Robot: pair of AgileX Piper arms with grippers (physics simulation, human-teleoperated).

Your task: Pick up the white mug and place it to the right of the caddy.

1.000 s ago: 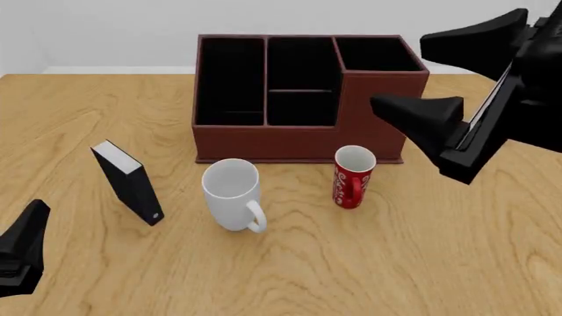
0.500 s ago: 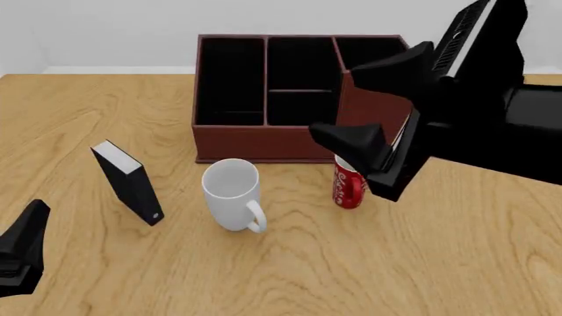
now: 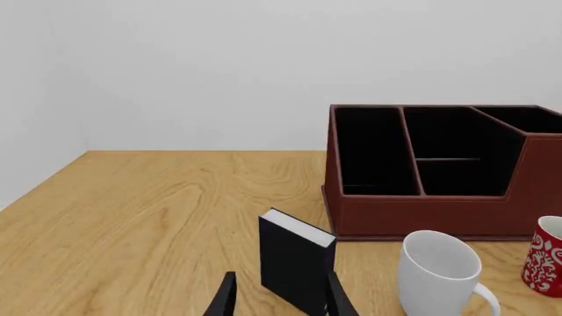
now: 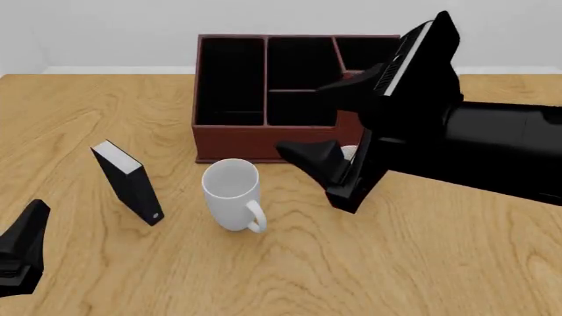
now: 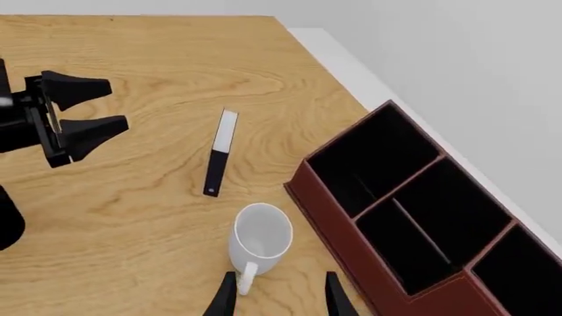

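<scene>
On the wooden table [image 4: 457,263], going left to right in the front view: the left gripper [image 4: 22,253] sits low at about eight o'clock from the table's middle, fingers apart and holding nothing. At nine o'clock stands a small black book-like box with a white edge [image 4: 128,183], upright and tilted.

Near the centre is the plain glossy white ceramic mug [image 4: 231,195], upright on the table, its loop handle turned toward five o'clock. Behind it at twelve o'clock, close but apart, is the large dark red-brown leather-like rectangular caddy [image 4: 263,141] with black-lined compartments.

At two to three o'clock of the mug hangs the right gripper [image 4: 338,125], jaws spread wide with nothing between them, the fingers reaching toward the mug from above and the right. The slim red mug with white lettering [image 3: 547,257] is almost hidden behind this gripper in the front view; the left wrist view shows it just to the right of the white one.

The risks, as I judge them: the lower finger or the arm could knock the red mug over while descending, since it stands under the approach path. A finger landing on the handle or rim instead of straddling the wall could tip or spin the glossy white mug. Swinging right afterwards, the mug could clip the caddy's corner.
</scene>
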